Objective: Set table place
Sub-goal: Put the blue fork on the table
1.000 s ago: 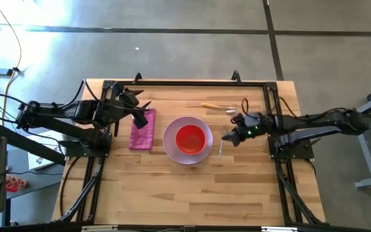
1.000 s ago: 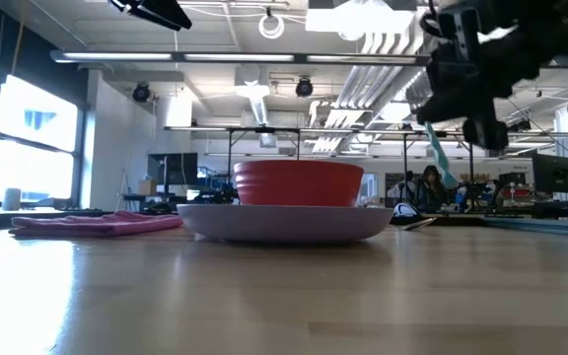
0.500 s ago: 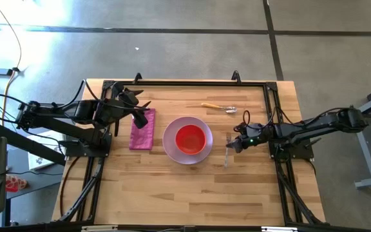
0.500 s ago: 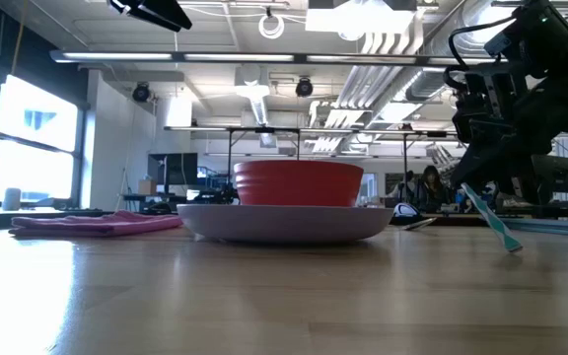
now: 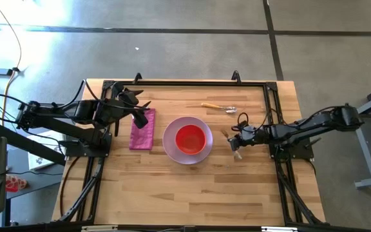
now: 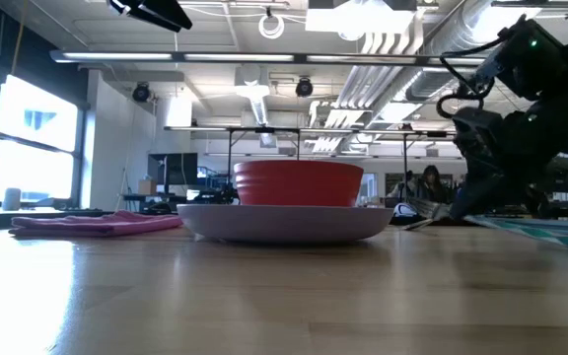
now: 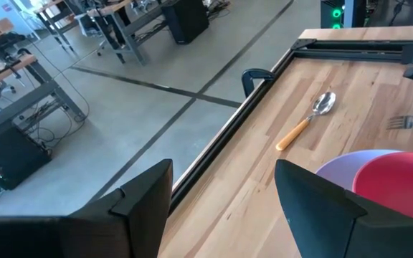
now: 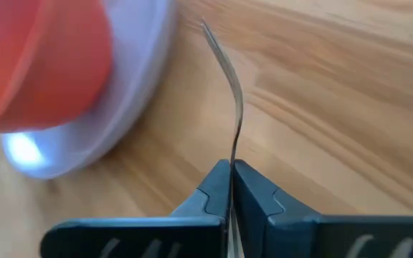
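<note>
The lavender plate [image 5: 187, 140] lies mid-table with the red bowl [image 5: 192, 138] on it. The magenta napkin [image 5: 142, 129] lies flat to its left. The yellow-handled spoon [image 5: 218, 107] lies near the far edge. My right gripper [image 5: 237, 140] is just right of the plate, low over the table, shut on the silver fork [image 8: 231, 93]. My left gripper [image 7: 224, 208] is open and empty above the napkin's far end [image 5: 140, 109]. My right gripper pinches the fork's handle [image 8: 232, 163] edge-on between its two fingers [image 8: 253, 190]. The fingers come from the table's right, slanting down. The tine end [image 8: 205, 29] sticks out ahead beside the plate's rim. The fork lies nearly level, low at the table [image 6: 535, 233].
The black rail frame [image 5: 185, 84] runs round the table top. Bare wood lies between the plate and the near edge [image 5: 192, 193]. The right arm's base [image 5: 292, 148] stands at the right rail.
My right gripper has gone down from well above the table to just over it, beside the plate's right rim. The fork, which hung steeply below the fingers, has tipped over and now lies nearly level at the table.
</note>
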Robot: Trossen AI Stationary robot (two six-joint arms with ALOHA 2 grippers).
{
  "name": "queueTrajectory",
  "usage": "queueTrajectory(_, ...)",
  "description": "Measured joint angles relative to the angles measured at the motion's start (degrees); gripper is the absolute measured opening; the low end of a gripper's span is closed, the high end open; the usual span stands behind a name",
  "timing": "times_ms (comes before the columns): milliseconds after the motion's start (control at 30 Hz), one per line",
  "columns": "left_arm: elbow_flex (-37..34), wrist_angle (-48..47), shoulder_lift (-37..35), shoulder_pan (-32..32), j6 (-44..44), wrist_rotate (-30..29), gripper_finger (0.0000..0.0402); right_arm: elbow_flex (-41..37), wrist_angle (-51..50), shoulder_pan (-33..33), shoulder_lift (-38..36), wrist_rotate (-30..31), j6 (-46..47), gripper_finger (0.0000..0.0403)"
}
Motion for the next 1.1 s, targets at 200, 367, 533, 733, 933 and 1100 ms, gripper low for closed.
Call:
queueTrajectory(200, 0.0, 0.0, 0.0, 0.0, 0.0, 0.4, 0.0237, 0.0, 1.7, 0.0, 4.2, 2.6, 4.0, 0.0000)
queueTrajectory(367, 0.0, -0.2, 0.0, 0.0, 0.0, 0.4, 0.0237, 0.0, 2.3, 0.0, 6.1, 7.9, 8.7, 0.0000)
queueTrajectory(533, 0.0, -0.8, 0.0, 0.0, 0.0, 0.4, 0.0237, 0.0, 2.5, 0.0, 7.2, 9.4, 12.9, 0.0000)
queueTrajectory(733, 0.0, -0.9, 0.0, 0.0, 0.0, 0.4, 0.0237, 0.0, 3.1, 0.0, 8.2, 13.6, 20.3, 0.0000)
queueTrajectory(933, 0.0, -1.0, 0.0, 0.0, 0.0, 0.4, 0.0237, 0.7, 3.1, 0.1, 8.2, 16.8, 25.6, 0.0000)
queueTrajectory(1100, 0.0, -1.0, 0.0, 0.0, 0.0, 0.4, 0.0237, 1.4, 3.0, 0.1, 8.2, 18.5, 27.0, 0.0000)
